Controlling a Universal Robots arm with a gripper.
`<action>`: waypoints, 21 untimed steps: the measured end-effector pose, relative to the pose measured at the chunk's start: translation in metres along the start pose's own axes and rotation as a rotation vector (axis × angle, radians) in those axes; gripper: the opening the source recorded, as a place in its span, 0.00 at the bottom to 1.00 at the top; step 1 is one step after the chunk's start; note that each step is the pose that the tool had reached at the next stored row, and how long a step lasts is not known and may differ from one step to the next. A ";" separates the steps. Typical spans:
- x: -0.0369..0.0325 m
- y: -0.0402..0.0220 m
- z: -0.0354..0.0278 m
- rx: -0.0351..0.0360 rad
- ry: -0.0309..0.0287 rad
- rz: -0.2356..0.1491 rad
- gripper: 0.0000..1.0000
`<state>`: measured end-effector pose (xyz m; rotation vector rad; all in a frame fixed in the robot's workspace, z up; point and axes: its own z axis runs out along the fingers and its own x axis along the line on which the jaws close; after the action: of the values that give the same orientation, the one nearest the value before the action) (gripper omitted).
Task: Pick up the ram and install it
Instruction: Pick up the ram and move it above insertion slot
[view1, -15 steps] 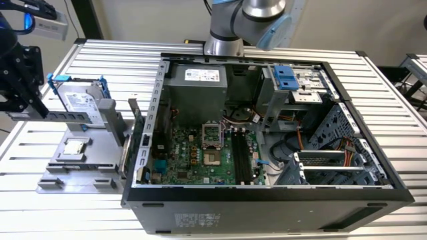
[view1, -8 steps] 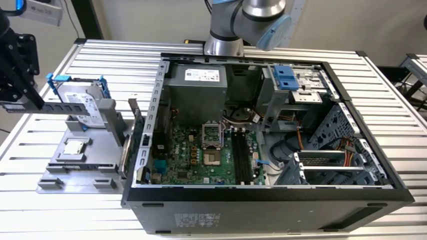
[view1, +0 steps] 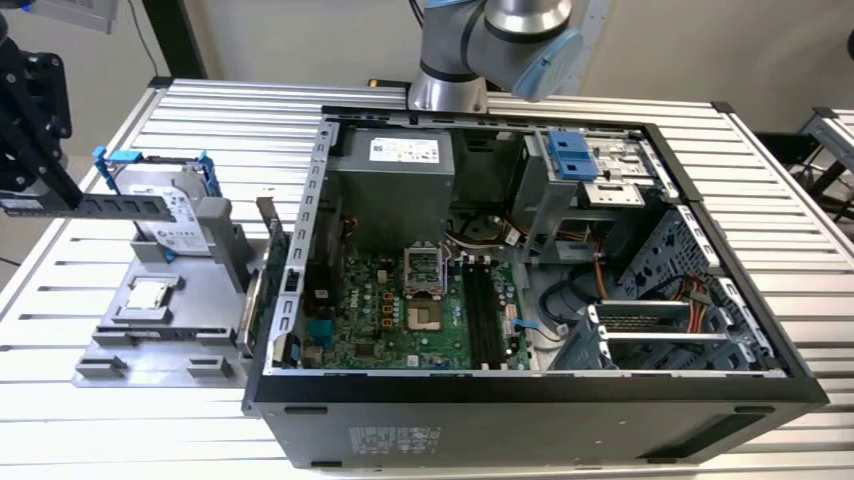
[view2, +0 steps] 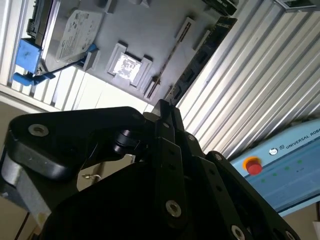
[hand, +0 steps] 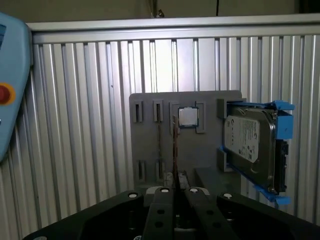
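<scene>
One table (view1: 200, 110) carried an open case (view1: 534, 430) at the exterior view's centre and a grey tray (view1: 147, 345) at its left, where a drive (view1: 180, 230) stood. Over that tray the pincer (hand: 174, 189) was clenched on the ram (view1: 114, 205), held level, with a small chip (view1: 147, 293) lying below.

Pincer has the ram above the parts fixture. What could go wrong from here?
1. The pincer seems to grip the ram near one end, so the long free part could tilt or slip.
2. That free end sits close to the hard drive; a swing could clip it.
3. The memory slots lie low inside, past the case wall; a tilted stick could catch or jam there.
</scene>
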<state>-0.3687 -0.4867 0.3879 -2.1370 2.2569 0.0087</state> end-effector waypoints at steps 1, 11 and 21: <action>0.0000 -0.0004 -0.0002 -0.0003 0.0002 0.000 0.00; -0.0009 -0.0168 0.0002 -0.0307 0.0020 0.001 0.00; -0.0020 -0.0368 -0.0002 -0.0291 0.0018 0.001 0.00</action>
<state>-0.3319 -0.4867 0.3888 -2.1507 2.2730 0.0399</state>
